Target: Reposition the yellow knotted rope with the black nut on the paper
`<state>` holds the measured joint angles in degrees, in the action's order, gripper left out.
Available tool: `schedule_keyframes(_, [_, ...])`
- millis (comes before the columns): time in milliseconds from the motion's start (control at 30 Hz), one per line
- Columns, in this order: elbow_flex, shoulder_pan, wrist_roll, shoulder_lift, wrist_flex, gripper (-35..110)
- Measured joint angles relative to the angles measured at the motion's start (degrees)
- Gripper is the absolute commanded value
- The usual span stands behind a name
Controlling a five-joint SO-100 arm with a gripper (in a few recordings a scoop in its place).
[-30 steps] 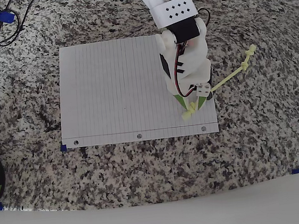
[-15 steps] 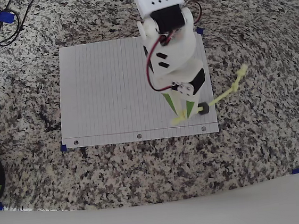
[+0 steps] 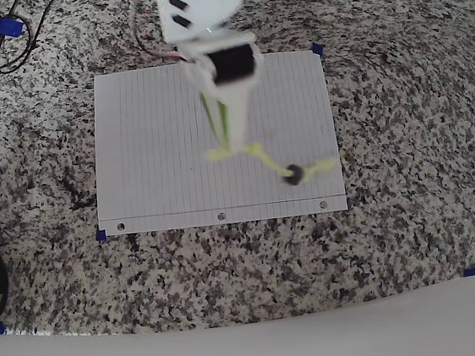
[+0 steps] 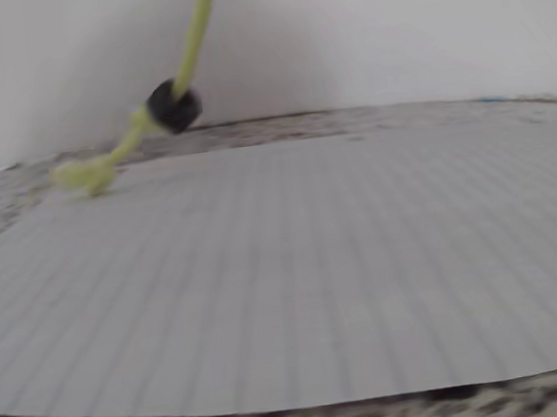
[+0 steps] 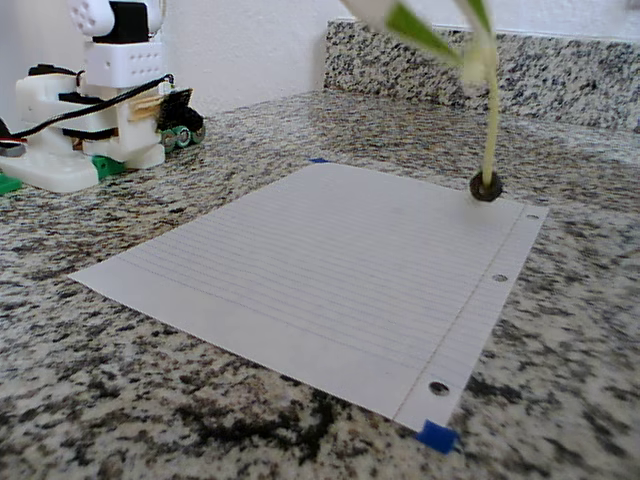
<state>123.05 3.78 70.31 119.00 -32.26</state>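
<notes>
The gripper (image 3: 227, 145) is positioned above the middle of the paper (image 3: 149, 145) in the overhead view, its green-tipped fingers (image 3: 219, 125) pointing down toward the sheet. The fingers are closed on one end of the yellow knotted rope (image 3: 260, 154); motion blur prevents a clear reading of the exact grip point. In the fixed view, the gripper (image 5: 455, 35) is raised above the far part of the paper (image 5: 330, 270), and the rope (image 5: 490, 120) hangs almost vertically from it.

The black nut (image 3: 292, 175) is threaded on the rope and sits low, at or just above the paper surface, near the edge with the punched holes (image 3: 221, 216). In the overhead view, the free end of the rope extends past the nut toward the right edge of the sheet. The wrist view shows the nut (image 4: 174, 107) on the rope (image 4: 195, 27), with a knotted end (image 4: 88, 172) beyond it, lying at the far edge of the paper (image 4: 296, 277).

The paper lies flat on a granite countertop (image 3: 411, 211). Blue tape pieces (image 3: 317, 49) mark its corners.
</notes>
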Motion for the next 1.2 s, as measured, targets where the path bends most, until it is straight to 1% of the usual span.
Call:
schedule_keyframes(233, [15.82,-9.23,2.02,23.64,6.68,0])
schedule_keyframes(400, [26.54,-16.35,-0.18,36.74,7.47,0])
schedule_keyframes(600, [36.47,-28.92,-0.79,45.70,12.13,0])
schedule_keyframes(733, [37.88,-36.65,1.05,48.08,13.62,0])
schedule_keyframes(833, [37.97,-41.75,4.83,48.43,11.95,0])
schedule_keyframes(1033, [38.06,-46.93,6.33,49.39,1.49,0])
schedule_keyframes(1100, [38.58,-47.55,5.27,49.48,-0.18,0])
schedule_keyframes(1200, [40.87,-47.02,-0.09,51.06,-0.88,0])
